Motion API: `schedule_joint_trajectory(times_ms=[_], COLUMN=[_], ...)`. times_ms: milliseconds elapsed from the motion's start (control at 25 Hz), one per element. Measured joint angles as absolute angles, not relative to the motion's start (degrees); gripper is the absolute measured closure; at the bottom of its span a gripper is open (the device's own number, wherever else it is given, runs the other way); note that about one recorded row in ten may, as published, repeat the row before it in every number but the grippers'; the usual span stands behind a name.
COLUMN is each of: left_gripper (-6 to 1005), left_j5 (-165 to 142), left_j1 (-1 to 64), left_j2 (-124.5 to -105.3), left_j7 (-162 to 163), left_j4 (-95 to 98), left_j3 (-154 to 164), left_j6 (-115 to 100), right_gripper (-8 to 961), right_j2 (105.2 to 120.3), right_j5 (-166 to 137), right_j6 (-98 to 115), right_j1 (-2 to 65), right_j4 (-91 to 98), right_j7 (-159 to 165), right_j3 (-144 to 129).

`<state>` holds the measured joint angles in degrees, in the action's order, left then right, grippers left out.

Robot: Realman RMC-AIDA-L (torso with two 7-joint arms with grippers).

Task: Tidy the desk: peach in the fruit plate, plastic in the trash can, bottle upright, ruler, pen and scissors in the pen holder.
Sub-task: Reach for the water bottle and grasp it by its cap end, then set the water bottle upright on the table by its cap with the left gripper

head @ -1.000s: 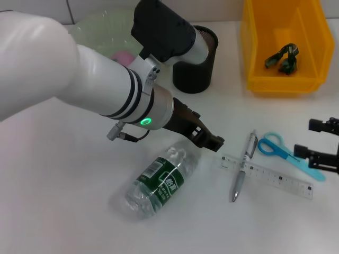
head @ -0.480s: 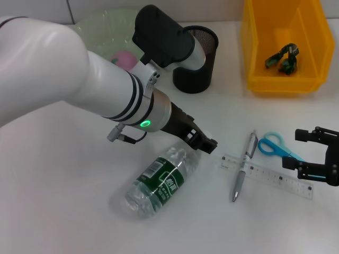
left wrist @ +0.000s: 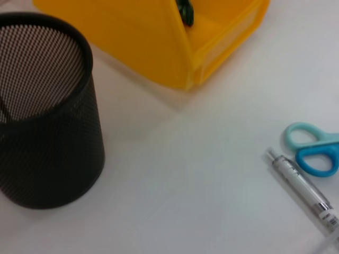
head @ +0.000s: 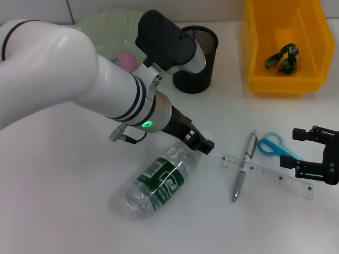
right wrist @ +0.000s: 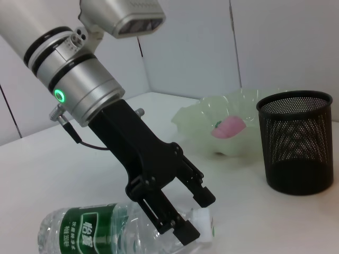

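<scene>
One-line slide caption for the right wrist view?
Left tool open at the cap of the lying bottle; peach in fruit plate.

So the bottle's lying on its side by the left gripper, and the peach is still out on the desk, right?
Not quite. The bottle does lie on its side by the left gripper, but the peach is already in the fruit plate, as the head view shows.
</scene>
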<state>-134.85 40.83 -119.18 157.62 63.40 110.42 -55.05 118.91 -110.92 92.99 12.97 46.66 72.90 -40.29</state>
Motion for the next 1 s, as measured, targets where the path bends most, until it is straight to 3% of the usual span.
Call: schedule_joint_trajectory(times_ms=[680,1000], left_gripper=[315,503], left_j5=[-131.8,-132.2], left_j1=[42.0,42.9], left_j2=[-119.18,-119.18], left_j7=[154.6,154.6], left_j4=[60.3,60.0], left_j3=[110.4,110.0], left_j6=[-55.0,-55.8], right_gripper=[160,160], right_j2=[119.0,119.0], right_j5=[-112.3,-112.4], right_j6=[92.1,92.1], right_j1=[13.7,13.9], right_j4=[46.1,46.1], right_j7=[73.2,73.3], right_j3=[-40.3,-40.1])
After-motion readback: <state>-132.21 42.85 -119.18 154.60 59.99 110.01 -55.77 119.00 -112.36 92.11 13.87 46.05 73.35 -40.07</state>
